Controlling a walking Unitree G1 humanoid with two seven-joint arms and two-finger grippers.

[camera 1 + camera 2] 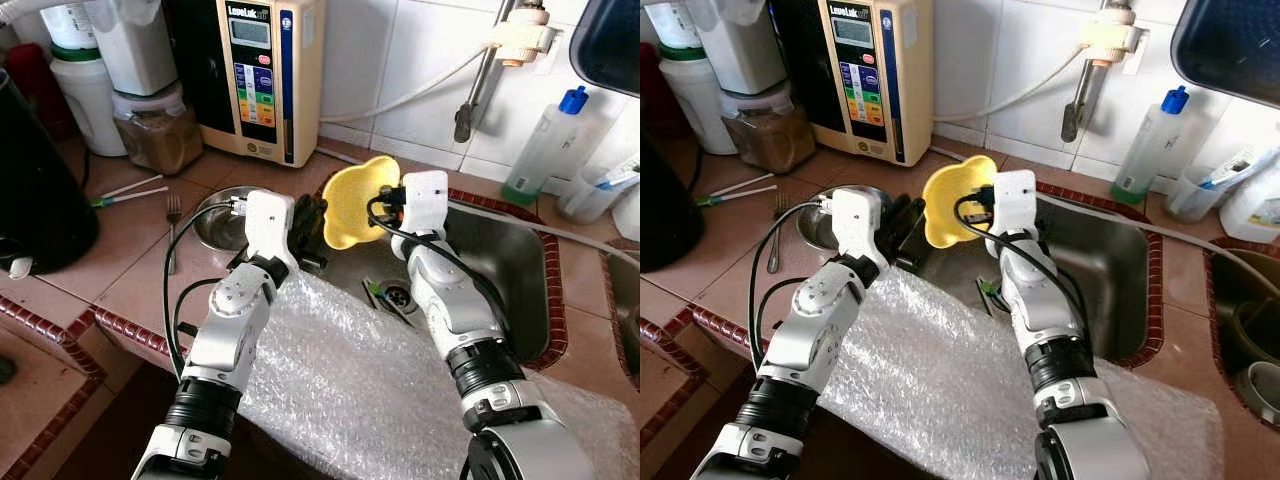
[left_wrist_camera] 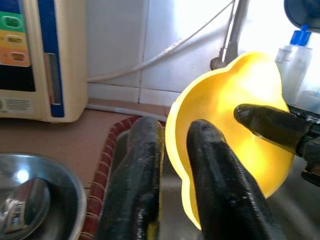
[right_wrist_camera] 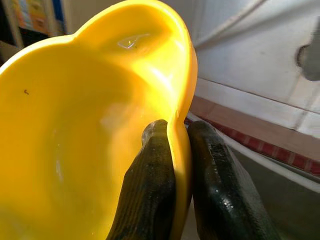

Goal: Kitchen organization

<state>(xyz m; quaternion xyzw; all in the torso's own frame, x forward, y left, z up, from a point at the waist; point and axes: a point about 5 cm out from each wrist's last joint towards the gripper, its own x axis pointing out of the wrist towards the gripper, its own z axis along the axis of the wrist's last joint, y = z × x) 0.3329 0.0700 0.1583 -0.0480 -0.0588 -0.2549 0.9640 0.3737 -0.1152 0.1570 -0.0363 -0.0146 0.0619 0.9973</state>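
Observation:
A yellow plastic bowl point(image 1: 352, 205) with a wavy rim hangs tilted over the left end of the steel sink point(image 1: 505, 275). My right gripper point(image 3: 180, 127) is shut on the bowl's rim point(image 3: 182, 90), one finger inside and one outside. My left gripper point(image 1: 308, 222) sits just left of the bowl at the sink's edge. Its fingers point(image 2: 145, 170) stand a narrow gap apart, right at the bowl's near rim point(image 2: 175, 130), gripping nothing that I can see.
A steel bowl point(image 1: 222, 218) holding a spoon, and a fork point(image 1: 173, 215), lie on the tiled counter to the left. A water machine point(image 1: 260, 75) and jars point(image 1: 155, 130) stand at the back. Bubble wrap point(image 1: 340, 390) covers the front edge. A blue-capped bottle point(image 1: 545, 145) stands behind the sink.

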